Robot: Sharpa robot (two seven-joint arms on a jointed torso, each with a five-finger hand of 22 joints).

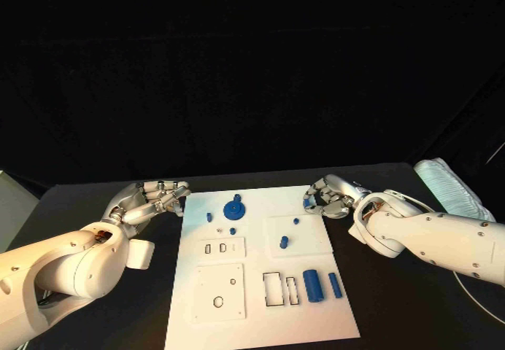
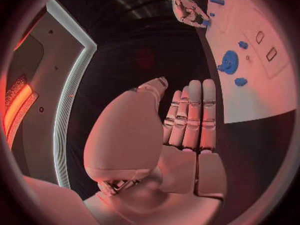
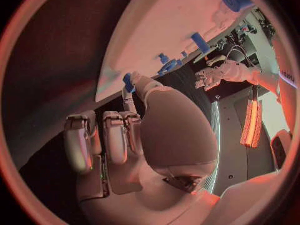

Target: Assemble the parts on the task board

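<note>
Task board: white plate lying flat at mid-bench.
Parts: blue cylinders near front right; blue gear at rear.
Left robot hand: empty, fingers apart, beside board's left edge.
Right robot hand: pinches small blue part at board's right rear edge.

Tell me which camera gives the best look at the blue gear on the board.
The head view: the blue gear lies unobstructed near the task board's far edge. The left wrist view shows it somewhat larger but bent. In the right wrist view I cannot pick it out for certain.
</note>
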